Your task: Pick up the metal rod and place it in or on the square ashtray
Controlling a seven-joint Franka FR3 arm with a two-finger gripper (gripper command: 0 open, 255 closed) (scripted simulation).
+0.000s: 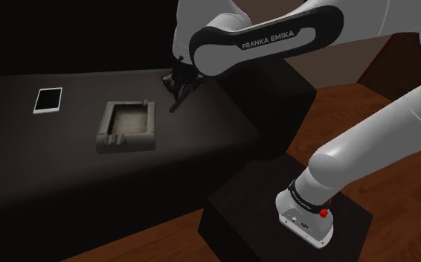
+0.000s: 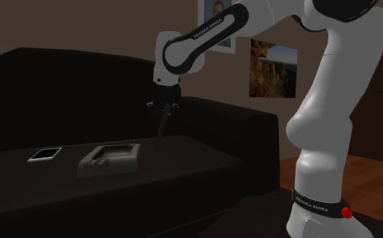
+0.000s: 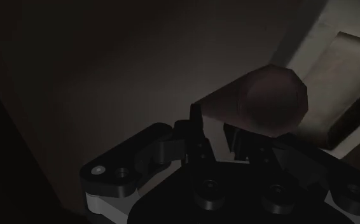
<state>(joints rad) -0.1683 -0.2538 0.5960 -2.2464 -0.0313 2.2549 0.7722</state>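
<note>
Your arm (image 1: 261, 37) rose from its base link (image 1: 304, 217), bent hard at the elbow, and reached over toward the shoulder view's left. The forearm with the FRANKA EMIKA lettering lay near level in the shoulder view. In the second exterior view it sloped down to the wrist (image 2: 168, 76). The wrist aimed the claw (image 1: 178, 83) straight down. You had the claw's black fingers (image 3: 198, 127) drawn in and clasped on the top of a dark rod (image 3: 268, 98). The rod hung at a slant below the fingertips. In the second exterior view the claw sat high.
</note>
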